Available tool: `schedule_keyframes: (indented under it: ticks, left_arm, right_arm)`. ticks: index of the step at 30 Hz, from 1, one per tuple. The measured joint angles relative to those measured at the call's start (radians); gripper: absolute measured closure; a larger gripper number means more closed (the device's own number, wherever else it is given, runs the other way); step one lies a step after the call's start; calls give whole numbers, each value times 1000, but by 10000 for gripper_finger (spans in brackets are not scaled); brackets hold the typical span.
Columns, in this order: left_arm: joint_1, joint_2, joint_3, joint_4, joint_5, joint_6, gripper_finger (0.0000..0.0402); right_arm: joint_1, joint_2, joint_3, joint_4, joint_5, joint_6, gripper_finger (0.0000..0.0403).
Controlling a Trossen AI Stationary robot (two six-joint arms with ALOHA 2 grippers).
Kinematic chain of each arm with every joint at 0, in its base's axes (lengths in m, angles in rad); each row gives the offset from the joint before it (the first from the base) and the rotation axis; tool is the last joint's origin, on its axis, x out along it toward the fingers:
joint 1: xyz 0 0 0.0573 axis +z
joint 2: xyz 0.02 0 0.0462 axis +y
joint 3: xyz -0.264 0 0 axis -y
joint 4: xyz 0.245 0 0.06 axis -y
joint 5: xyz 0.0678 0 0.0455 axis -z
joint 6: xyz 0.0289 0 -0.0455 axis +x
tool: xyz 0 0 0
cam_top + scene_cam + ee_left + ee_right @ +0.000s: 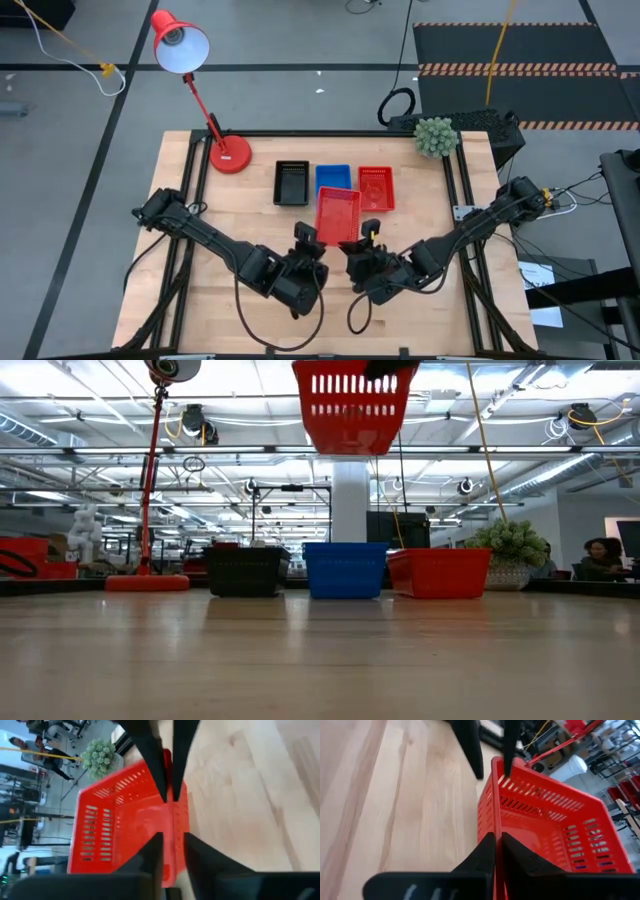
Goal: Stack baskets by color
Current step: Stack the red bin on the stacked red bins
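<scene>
A red basket hangs in the air above the table's middle; the low view shows it high over the boards. My right gripper is shut on its near wall. My left gripper is open and stands astride the same wall farther left, its outer finger clear of the plastic. At the back, a black basket, a blue basket and another red basket stand in a row on their bottoms. My right gripper pinches the rim of the lifted basket's near wall between its two fingers, one inside the basket and one outside. The fingers come from the table's right, slanting down, and lie along the wall. The basket is lifted clear. My left gripper: whether its inner finger touches the wall, I cannot tell.
A red desk lamp stands on its round base at the back left. A green potted plant sits at the back right corner. Bare wood lies on the table's near half. People sit in the room beyond.
</scene>
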Motion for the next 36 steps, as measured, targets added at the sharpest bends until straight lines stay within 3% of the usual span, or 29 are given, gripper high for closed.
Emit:
schedule_keyframes:
  ticks: [6,11,15,21,25,33,36]
  left_arm:
    - [-16,-6,0,12,-33,-62,243]
    - [-42,-52,0,1,-56,-128,204]
    - [-71,-103,1,-57,-57,-239,198]
    - [-112,-131,0,-287,-57,-491,197]
    - [-128,-134,-25,-375,-75,-618,197]
    - [-123,-132,-153,-374,-70,-659,197]
    - [-113,-137,-209,-370,-54,-677,200]
  right_arm:
    - [1,-25,0,-92,-40,1,395]
    - [1,-69,0,-162,-82,10,396]
    - [2,-111,0,-239,-160,10,397]
    - [2,-189,-42,-290,-187,-4,397]
    - [1,-293,-168,-202,-188,-101,397]
    - [-44,-580,-447,36,-191,-250,396]
    - [-79,-683,-524,75,-240,-265,396]
